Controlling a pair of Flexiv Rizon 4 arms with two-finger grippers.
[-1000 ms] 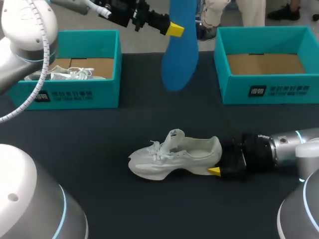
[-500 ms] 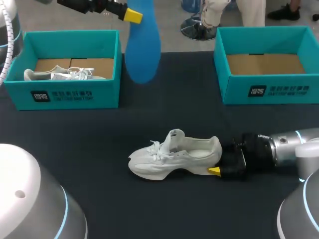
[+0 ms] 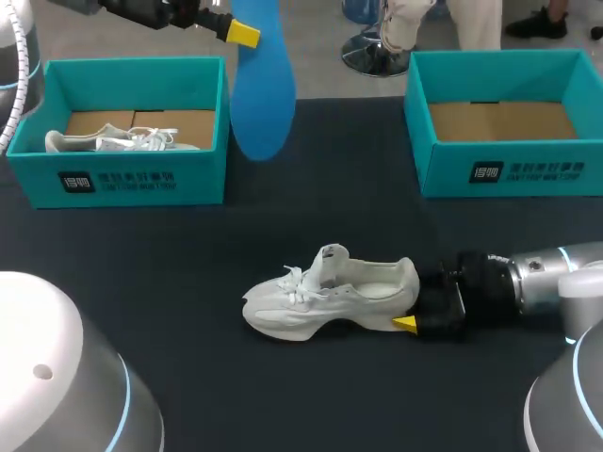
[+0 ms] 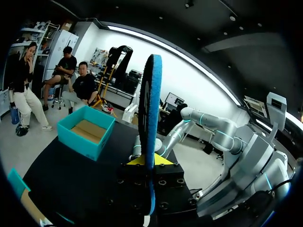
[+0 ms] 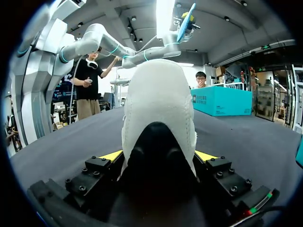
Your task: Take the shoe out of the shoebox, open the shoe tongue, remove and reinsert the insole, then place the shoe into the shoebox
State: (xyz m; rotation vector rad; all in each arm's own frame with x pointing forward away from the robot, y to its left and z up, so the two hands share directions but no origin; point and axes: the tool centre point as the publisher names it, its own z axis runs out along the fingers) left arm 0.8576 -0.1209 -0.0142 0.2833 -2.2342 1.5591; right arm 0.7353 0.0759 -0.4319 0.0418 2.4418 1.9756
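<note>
Between the left jaws, held high above the desk (image 3: 188, 268), the blue insole (image 3: 262, 94) is clamped near its middle and hangs with its broader end lowest. In the left wrist view the insole (image 4: 150, 118) is seen edge-on, pinched from both sides. The right jaws are closed on the heel of the white shoe (image 3: 330, 299), which stands on its sole on the desk, toe pointing away from them.

The insole is judged to be out, so reinsertion is the step in hand. It is best done with the broader end led into the opening ahead of the right jaws and the insole turned to lie along the shoe's length. It should then be slid toward the toe before the heel end is pressed down. The heel should be kept firmly clamped so that the shoe is not pushed along the desk. The tongue appears lifted, though how far it is folded forward cannot be told from the head view.

Beside and below the left jaws stands a second shoebox (image 3: 141, 179) with another white shoe (image 3: 113, 141) inside; its wall should be cleared on the descent. Beyond the right jaws an empty shoebox (image 3: 509, 174) waits, well apart from the shoe. At the heel, the right jaws themselves may crowd the left jaws when the insole is seated.
</note>
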